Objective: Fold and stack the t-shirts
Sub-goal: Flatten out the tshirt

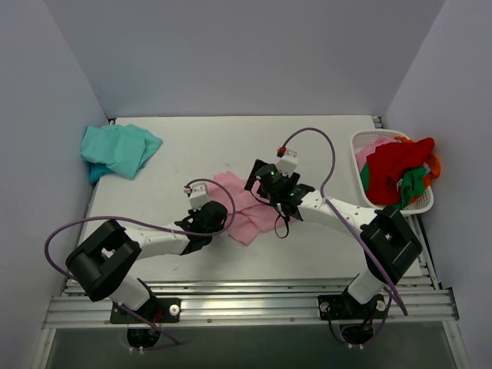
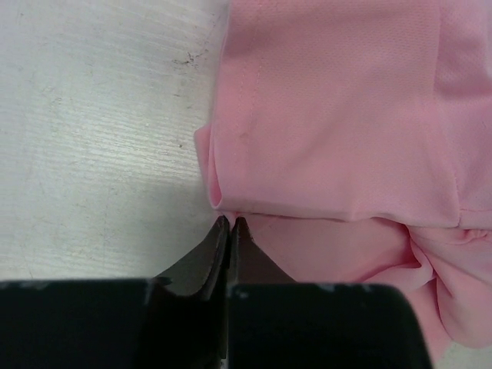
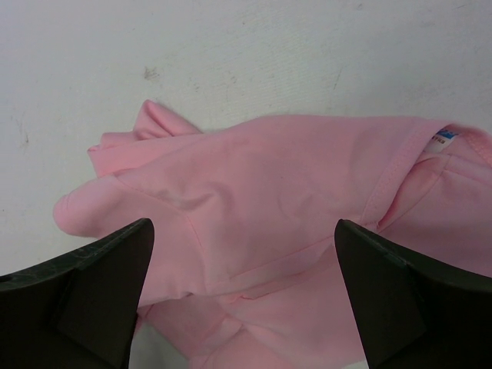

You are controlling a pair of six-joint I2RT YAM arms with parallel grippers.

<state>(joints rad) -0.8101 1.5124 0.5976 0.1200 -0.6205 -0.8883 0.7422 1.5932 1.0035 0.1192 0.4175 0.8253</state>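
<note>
Now my left gripper (image 2: 231, 224) is closed, tips touching the pink t-shirt (image 2: 330, 115) just ahead; right gripper (image 3: 242, 231) spread wide above it.

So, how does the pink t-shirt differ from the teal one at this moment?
The pink t-shirt lies mid-table between the arms; the teal t-shirt sits at the far left corner. The left hand is shut at the pink one's edge and the right hand is open over it; no hand is near the teal one. The pink one lies rumpled, unfolded, on the table; the teal one is already folded.
</note>
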